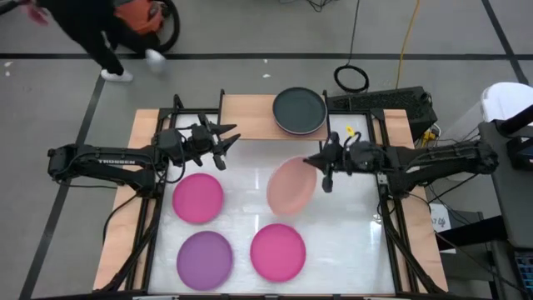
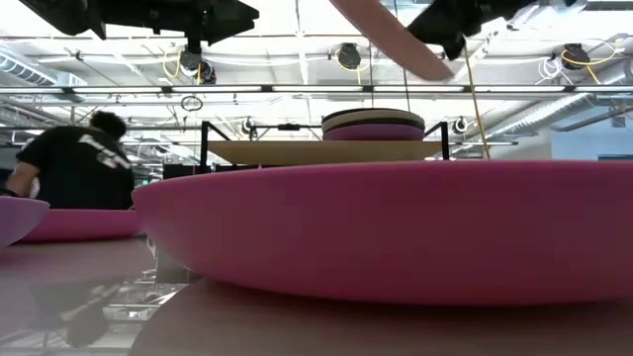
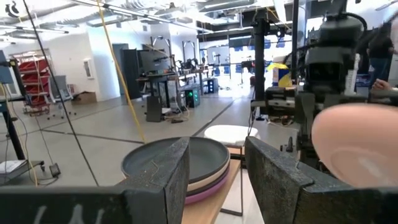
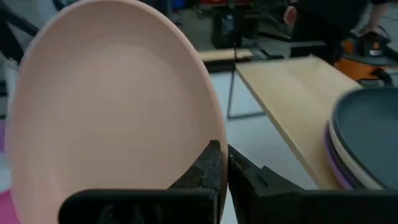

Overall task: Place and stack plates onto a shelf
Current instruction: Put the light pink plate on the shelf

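Observation:
A salmon plate (image 1: 291,185) hangs tilted above the table's middle, with my right gripper (image 1: 323,171) shut on it. It fills the left half of the right wrist view (image 4: 112,93). On the shelf (image 1: 250,117) at the far edge sits a stack of plates (image 1: 300,111), dark grey on top, with beige and purple below (image 3: 199,183). A magenta plate (image 1: 197,197), a purple plate (image 1: 205,258) and a second magenta plate (image 1: 278,250) lie flat on the table. My left gripper (image 1: 226,148) hovers open left of the shelf's stack, holding nothing. My right gripper pinches the salmon plate's rim (image 4: 208,134) between its two fingers, one on the hollow face and one behind. The fingers come from the table's right, nearly level. The plate is lifted clear and tilted, its hollow face turned toward the gripper.
The shelf's left half (image 1: 241,112) is bare wood. A person (image 1: 92,25) stands beyond the table's far left corner. A black keyboard and cables (image 1: 379,100) lie at the far right. The white tabletop (image 1: 350,233) is bare at the near right.

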`<state>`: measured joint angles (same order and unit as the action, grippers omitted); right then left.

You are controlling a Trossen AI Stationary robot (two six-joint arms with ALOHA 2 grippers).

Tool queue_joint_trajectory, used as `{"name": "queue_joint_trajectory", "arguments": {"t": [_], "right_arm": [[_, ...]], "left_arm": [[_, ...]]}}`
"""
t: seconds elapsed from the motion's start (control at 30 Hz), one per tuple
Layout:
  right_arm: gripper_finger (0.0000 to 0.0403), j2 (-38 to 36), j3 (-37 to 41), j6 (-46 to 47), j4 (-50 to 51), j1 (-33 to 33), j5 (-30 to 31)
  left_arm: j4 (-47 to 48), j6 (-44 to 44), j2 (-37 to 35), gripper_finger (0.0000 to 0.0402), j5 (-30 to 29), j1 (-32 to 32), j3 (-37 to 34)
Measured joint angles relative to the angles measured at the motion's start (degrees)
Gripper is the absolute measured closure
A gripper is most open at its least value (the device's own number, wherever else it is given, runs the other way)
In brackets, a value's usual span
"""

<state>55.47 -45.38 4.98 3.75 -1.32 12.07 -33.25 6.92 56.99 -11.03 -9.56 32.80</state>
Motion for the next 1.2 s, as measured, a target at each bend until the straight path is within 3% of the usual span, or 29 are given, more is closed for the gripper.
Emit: {"name": "queue_joint_trajectory", "arguments": {"t": [0.2,0.53,0.73,0.9,1.03,1.2], "right_arm": [[0.0403,3.41,-2.73,-1.68,-3.41,6.98,-6.09],[0.0403,12.57,-7.74,-3.74,-13.69,17.09,-9.64],[0.0403,20.46,-16.23,-3.85,-14.49,23.60,-11.37],[0.0403,27.60,-24.56,-3.87,-14.54,28.84,-17.05],[0.0403,32.77,-28.29,-2.88,-14.07,32.56,-18.51],[0.0403,37.73,-29.38,-2.75,-15.44,35.26,-19.63]], "left_arm": [[-0.60,0.04,0.00,0.0240,-0.02,0.00,0.00],[-1.43,0.27,0.00,0.0240,-0.02,0.02,0.00],[-2.17,0.44,0.00,0.0240,-0.23,-0.15,0.00],[-4.39,1.07,-0.11,0.0240,-0.77,-0.20,0.04],[-4.06,3.63,-2.59,0.0240,-2.79,-0.02,0.04],[3.00,7.85,-8.23,0.0240,-5.14,0.00,0.04]]}}
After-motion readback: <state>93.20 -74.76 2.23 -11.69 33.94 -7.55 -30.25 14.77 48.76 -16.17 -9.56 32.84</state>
